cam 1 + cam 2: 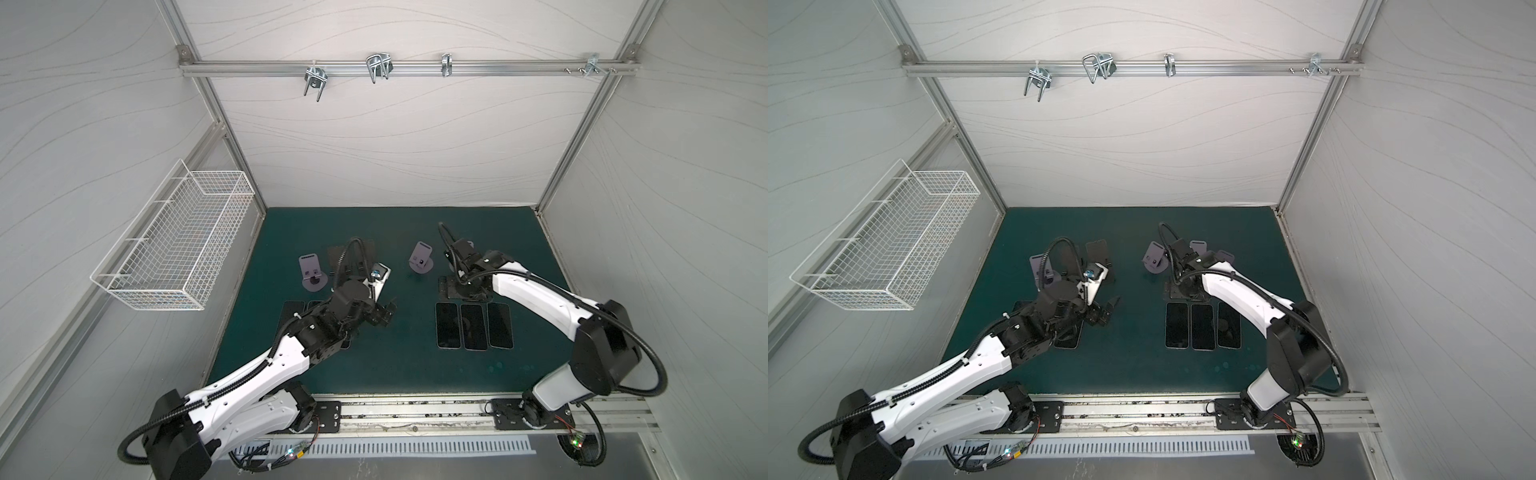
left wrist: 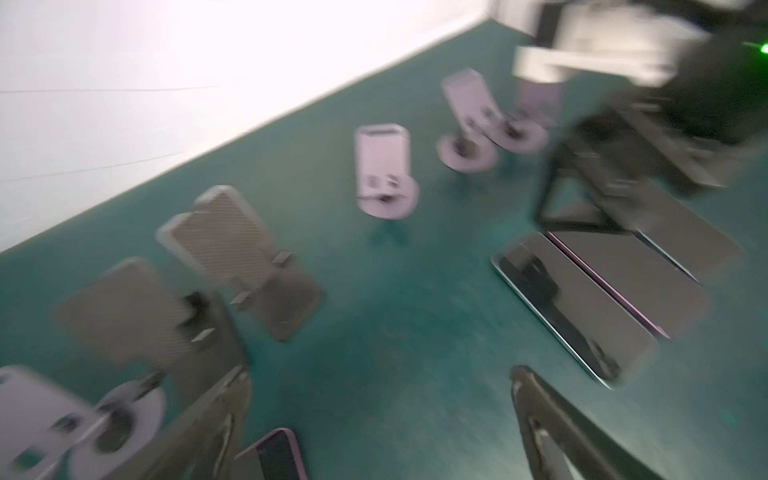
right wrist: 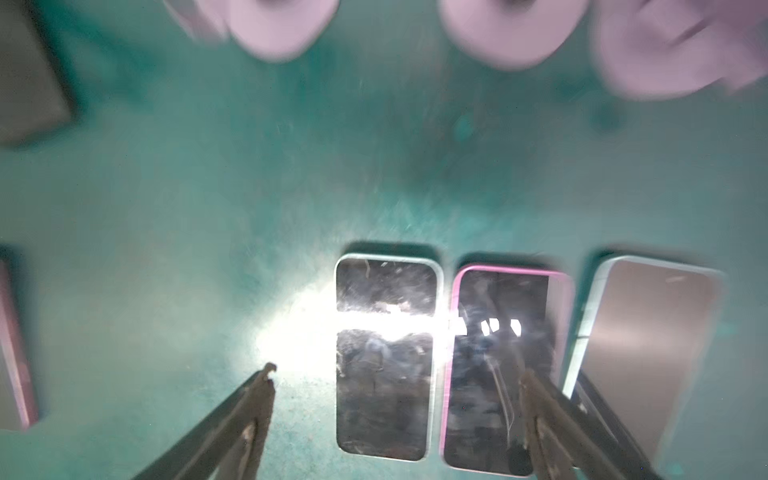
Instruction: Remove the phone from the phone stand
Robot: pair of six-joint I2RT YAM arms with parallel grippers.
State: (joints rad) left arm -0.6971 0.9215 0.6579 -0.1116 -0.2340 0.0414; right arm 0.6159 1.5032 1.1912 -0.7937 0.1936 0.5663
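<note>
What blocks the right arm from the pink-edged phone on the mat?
Likely nothing: yes, reachable. The right tool hangs open just above the pink-edged phone, which lies flat and uncovered, but neighbouring phones crowd both sides, so grip room looks tight.

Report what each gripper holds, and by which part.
Nothing is held. The left gripper and the right gripper are both open, jaws empty.

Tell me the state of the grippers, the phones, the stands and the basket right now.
left gripper, open, empty.
right gripper, open, empty.
three phones, lying flat side by side, screens up.
middle purple stand, upright, no phone on it.
left purple stand, upright, no phone on it.
grey stands, upright, no phones on them.
basket, hanging on the wall, empty.
</note>
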